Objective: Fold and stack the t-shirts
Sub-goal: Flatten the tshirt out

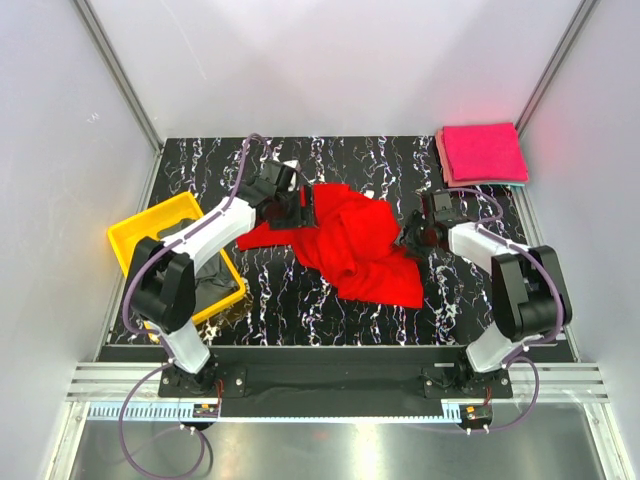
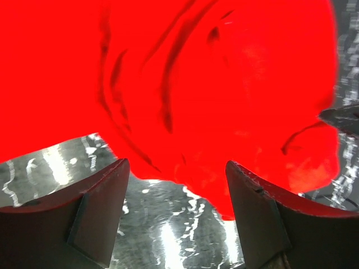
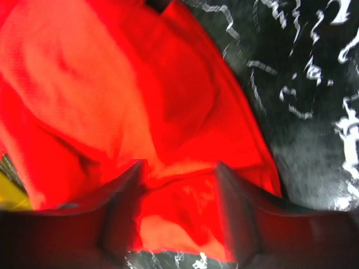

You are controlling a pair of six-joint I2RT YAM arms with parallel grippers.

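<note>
two grippers at the red t-shirt (image 1: 352, 248), one on each side. the shirt lies crumpled in the middle of the table (image 1: 280, 305), bunched toward the near right, with nothing squared yet.

left gripper (image 2: 175, 167): jaws well apart, bare table between them, cloth edge just past the tips. it holds nothing.

right gripper (image 3: 176, 176): jaws also apart, astride a raised fold at the shirt's right edge. the view is blurred and no pinch shows.

pink stack (image 1: 482, 152) sits folded at the far right corner. dark grey shirt (image 1: 215, 283) is in the yellow tray (image 1: 135, 232) on the left.

judgement: the step in hand is spreading the red one flat before any fold. to do it well, each side should take a single layer at a true edge or corner (hem or shoulder), not a wad from the heap. the left needs to go further onto the cloth before closing; where it is, it would close on air. close both, then lift and draw apart evenly so the creases fall out. risk: catching two layers and locking in the tangle.
</note>
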